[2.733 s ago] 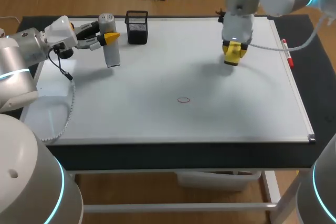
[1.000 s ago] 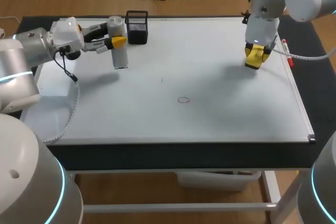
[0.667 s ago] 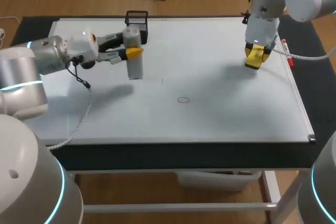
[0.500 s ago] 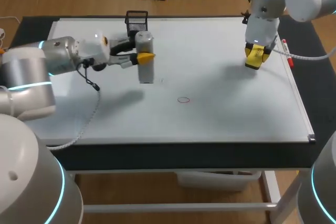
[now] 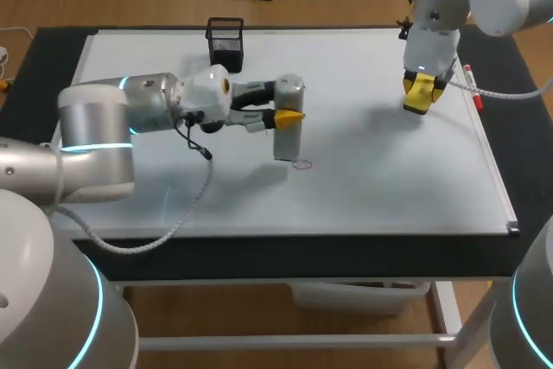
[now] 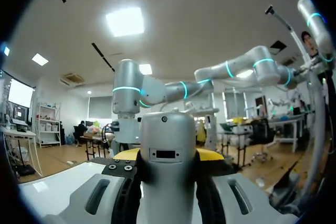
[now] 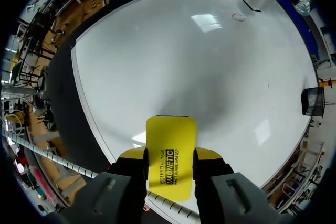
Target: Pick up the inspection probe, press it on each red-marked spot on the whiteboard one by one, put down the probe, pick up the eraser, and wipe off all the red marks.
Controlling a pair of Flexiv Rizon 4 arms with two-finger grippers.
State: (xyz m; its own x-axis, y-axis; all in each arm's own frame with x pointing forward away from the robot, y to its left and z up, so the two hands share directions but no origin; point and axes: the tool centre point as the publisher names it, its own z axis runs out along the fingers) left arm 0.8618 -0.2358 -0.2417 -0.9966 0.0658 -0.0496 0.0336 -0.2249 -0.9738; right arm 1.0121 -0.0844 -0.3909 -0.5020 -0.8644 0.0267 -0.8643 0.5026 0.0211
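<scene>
Upright in the air, moving toward red mark (image 5: 301, 164): inspection probe (image 5: 287, 137), clamped by left gripper (image 5: 289, 113) | eraser (image 7: 170, 132) clamped by right gripper (image 7: 170, 157), over whiteboard (image 5: 371, 187).

Glossy whiteboard (image 5: 371, 187); smooth silvery probe (image 5: 288, 123); yellow matt plastic eraser (image 7: 170, 145); black wire-mesh basket (image 5: 225, 41)

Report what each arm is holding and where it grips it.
Left gripper: the inspection probe, jaws on the sides of its upper half. Right gripper: the eraser, jaws on its two sides at one end.
</scene>
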